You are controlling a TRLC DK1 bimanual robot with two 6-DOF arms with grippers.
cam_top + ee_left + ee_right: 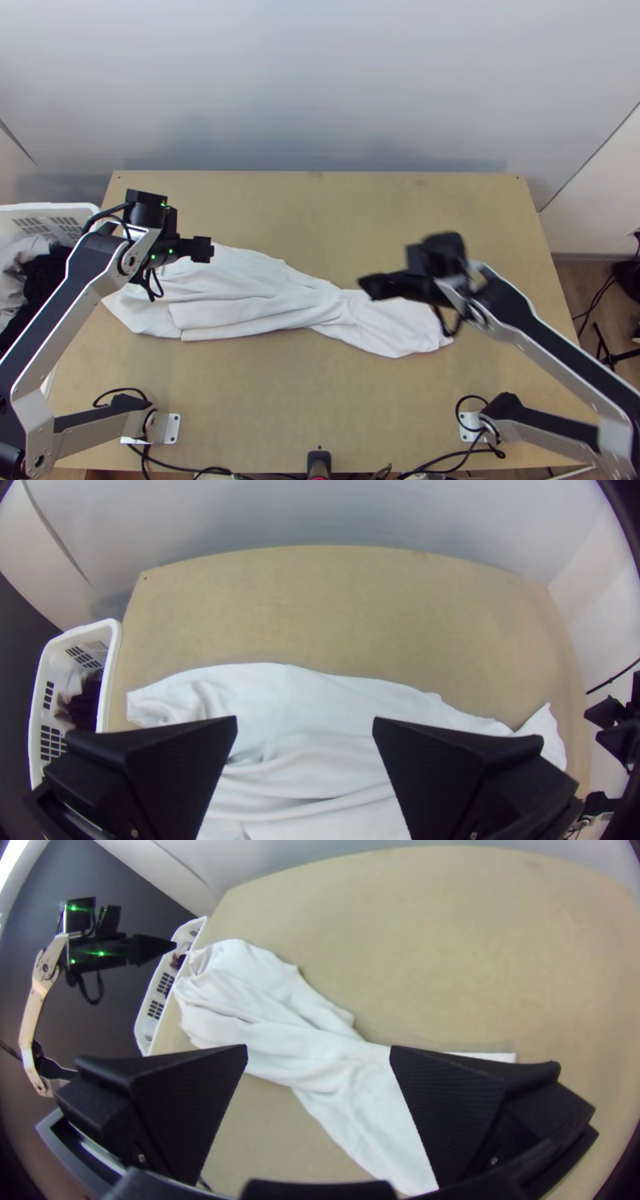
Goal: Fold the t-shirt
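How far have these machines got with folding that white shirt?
Hardly begun, it seems: the white shirt lies long and bunched across the table, with no neat fold done. Nothing is in hand: the left gripper and the right gripper are both open. Probably left: spreading the shirt flat, then all the folding.

- White plastic basket [60, 210] just beside the table's left edge, with slots in its wall
- Pale grey cloth [22, 262] and dark cloth [50, 276] bunched inside it
- Light wooden table [264, 408]
- Pale, smooth wall [320, 80] beyond the table's far edge
- Wood-look floor [570, 284] to the right, with a black cable [594, 302]
- Small dark object [318, 460], partly red, at the near edge's middle
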